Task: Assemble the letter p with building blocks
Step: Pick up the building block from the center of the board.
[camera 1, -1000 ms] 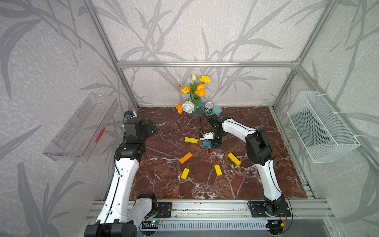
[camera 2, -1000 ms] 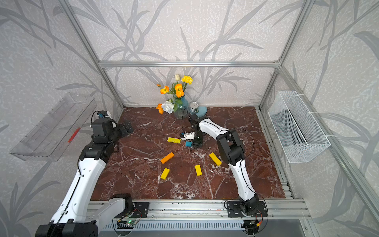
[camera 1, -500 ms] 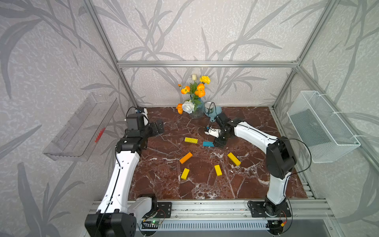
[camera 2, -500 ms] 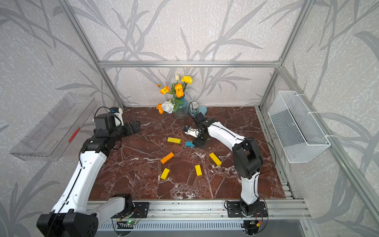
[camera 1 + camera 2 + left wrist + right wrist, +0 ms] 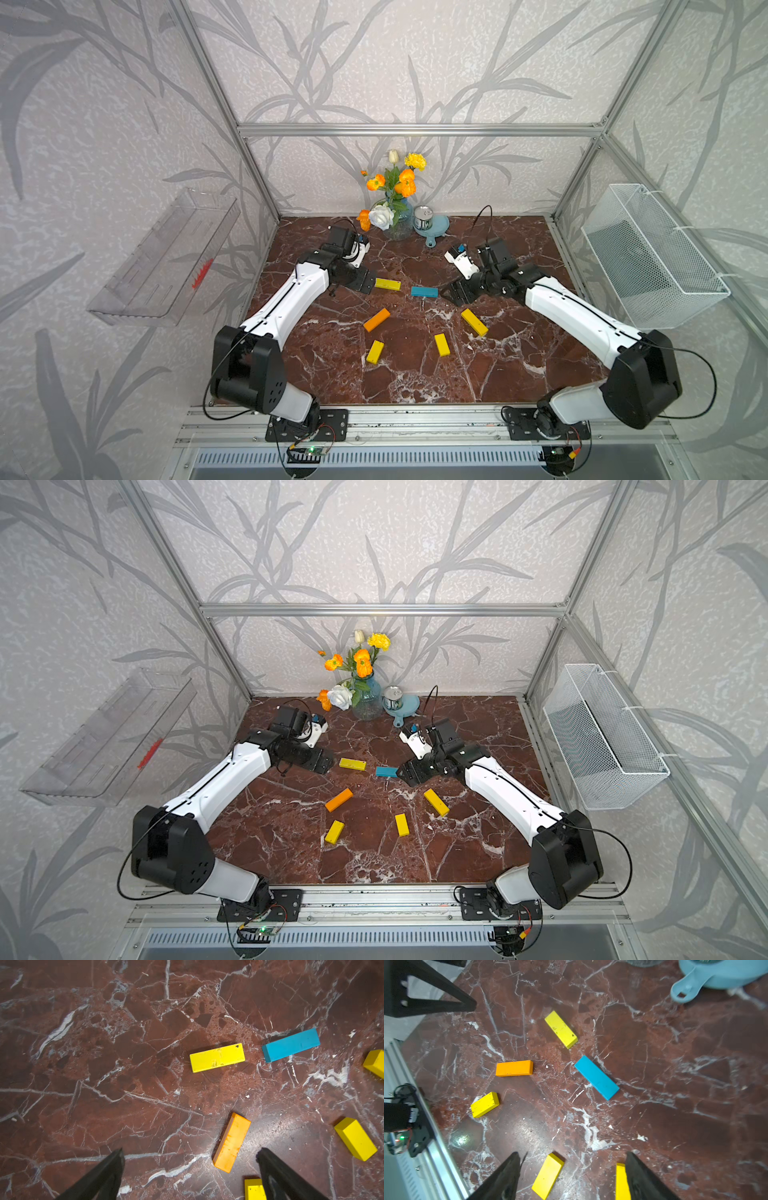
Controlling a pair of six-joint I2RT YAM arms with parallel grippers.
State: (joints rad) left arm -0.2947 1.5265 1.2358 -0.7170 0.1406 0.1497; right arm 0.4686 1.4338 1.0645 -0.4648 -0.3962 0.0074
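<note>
Backed off the flat teal-blue wooden block [image 5: 424, 292], my right jaws stand wide, empty; left jaws likewise. It looks light, rigid, smooth: grip across long edges.

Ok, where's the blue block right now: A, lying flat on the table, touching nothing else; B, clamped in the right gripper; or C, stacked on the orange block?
A: the blue block lies flat on the marble table with bare marble all round it, and the right gripper stands open and empty.
</note>
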